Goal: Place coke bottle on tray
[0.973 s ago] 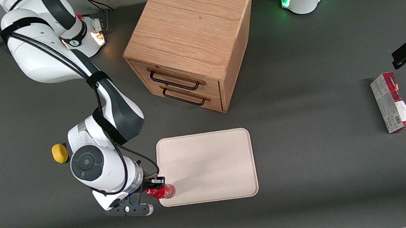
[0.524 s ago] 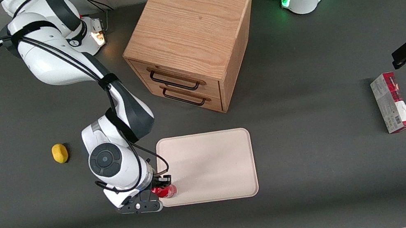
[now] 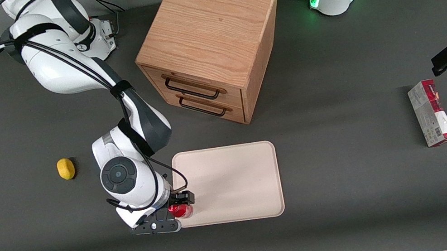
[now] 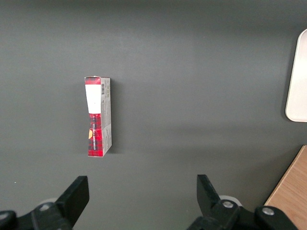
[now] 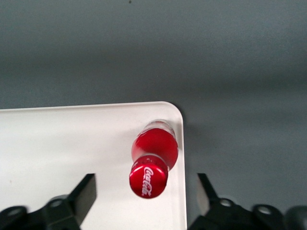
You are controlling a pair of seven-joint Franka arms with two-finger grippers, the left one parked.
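Note:
The coke bottle [image 3: 183,210] is small and red with a red cap. It stands upright on the cream-white tray [image 3: 233,183], at the tray's corner nearest the front camera, toward the working arm's end. In the right wrist view the bottle [image 5: 156,143] stands just inside the tray's rounded corner [image 5: 96,139]. My right gripper [image 3: 179,203] hangs above the bottle. It is open [image 5: 145,191], with a finger on each side of the cap and a clear gap between each finger and the bottle.
A wooden two-drawer cabinet [image 3: 209,45] stands farther from the front camera than the tray. A yellow lemon-like object [image 3: 66,168] lies toward the working arm's end. A red-and-grey carton [image 3: 431,113] lies toward the parked arm's end and also shows in the left wrist view [image 4: 98,117].
The right arm moved toward the tray with the bottle. The bottle went from tilted at the tray's edge to upright on the corner. The arm has barely moved in the last half second.

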